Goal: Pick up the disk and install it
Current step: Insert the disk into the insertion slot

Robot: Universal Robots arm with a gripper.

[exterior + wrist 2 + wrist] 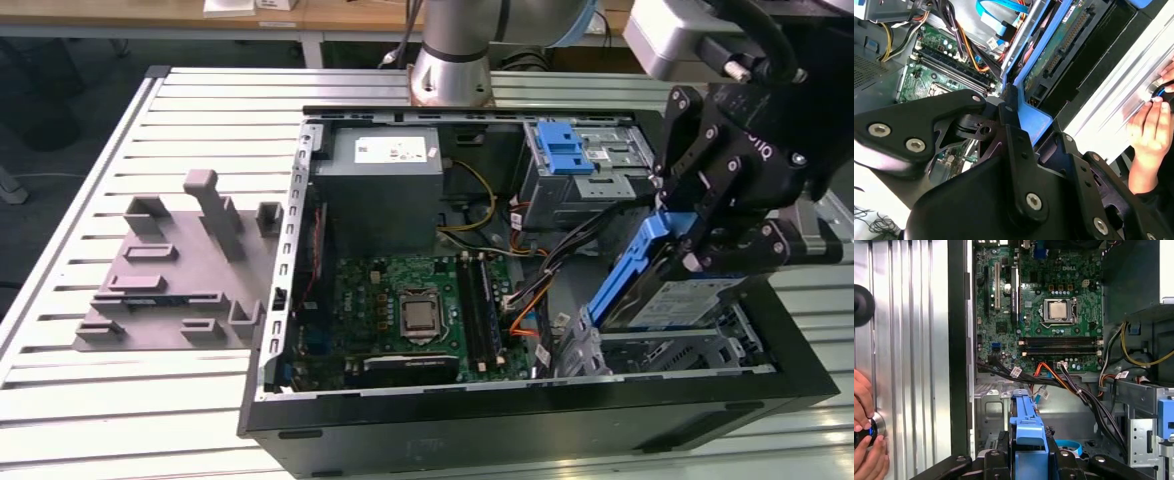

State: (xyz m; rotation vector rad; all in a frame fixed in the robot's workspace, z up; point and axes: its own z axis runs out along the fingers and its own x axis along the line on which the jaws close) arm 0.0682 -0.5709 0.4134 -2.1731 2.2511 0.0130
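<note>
Exterior view from where I stand: toward four o'clock in the open computer case [534, 420], the disk [674, 300] hangs with its long axis tilted one-to-seven o'clock, lower end at the drive cage [694, 352] mouth, upper end clamped in the hand [701, 245].

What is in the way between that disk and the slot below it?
Nothing visible. The gripper holds the disk tilted right above the metal bay; the cable bundle runs beside it.
</note>
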